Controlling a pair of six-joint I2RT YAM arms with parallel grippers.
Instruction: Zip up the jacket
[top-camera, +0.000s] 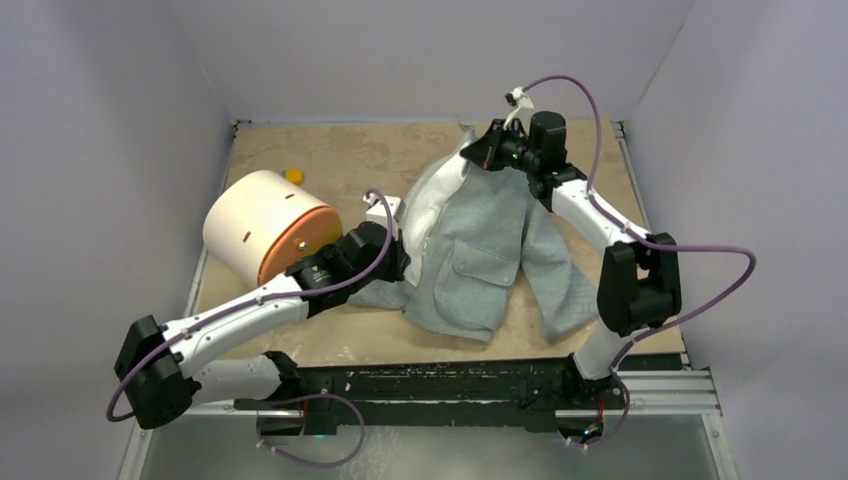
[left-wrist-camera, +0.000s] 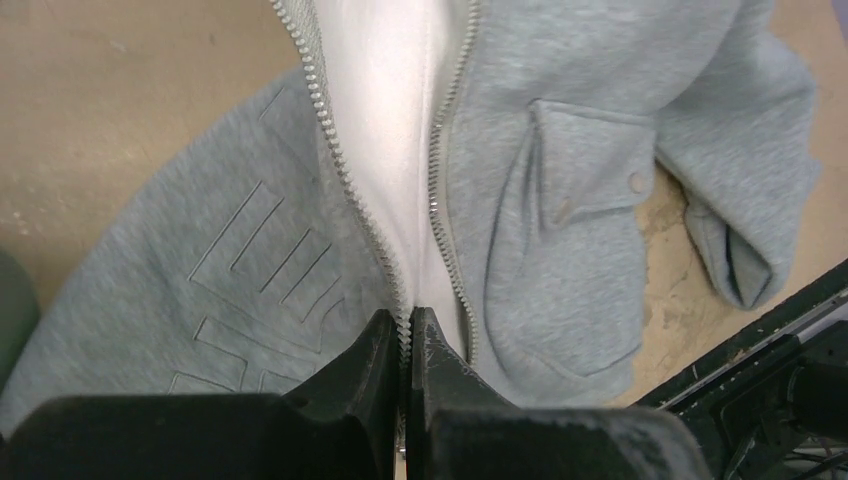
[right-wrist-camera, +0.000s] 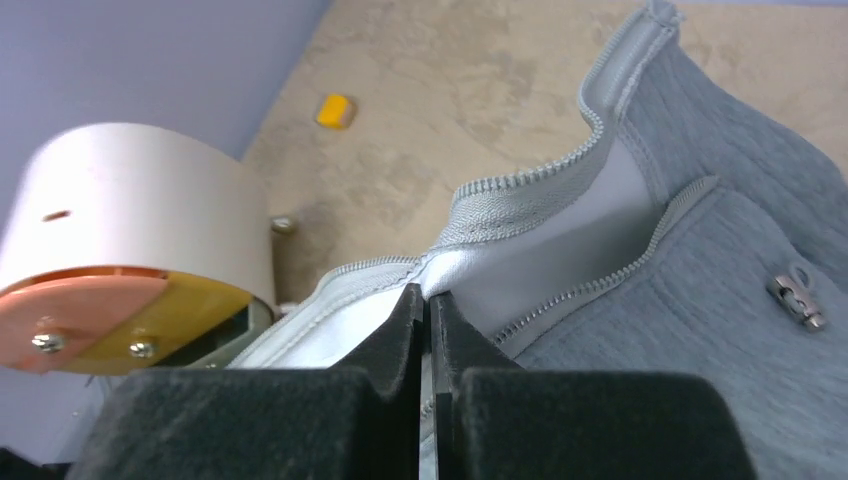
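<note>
At the hem end of the zipper, left gripper (left-wrist-camera: 408, 325) is clamped narrow on one of the two rows of teeth (left-wrist-camera: 335, 160). Whether the slider sits between the pads is hidden. Teeth diverge away from it with white lining (left-wrist-camera: 390, 90) exposed between, so the front is judged fully open. Right gripper (right-wrist-camera: 428, 298) is pinched closed on a zipper-side edge near the collar, lifting it off the table (top-camera: 330, 160). Jacket (top-camera: 480, 260) lies right of the table's centre, collar toward the far edge, hem toward the near edge, one sleeve (top-camera: 560, 280) trailing toward the near right corner.

Risks, as judged:
1. If the left pads hold only tape or fabric, a pull toward the far edge would drag the garment and close nothing.
2. Right grip takes one panel only. The other lies slack, so the rows may misalign and the slider may jam or bite lining.
3. The thin pinch at the collar could slip under tension, losing the counter-hold.
4. Drum (top-camera: 255, 225) stands by the left edge, just beside the left arm, where a wide elbow swing could strike it.

Metal tab (right-wrist-camera: 797, 300) on the grey panel: purpose cannot be told.
</note>
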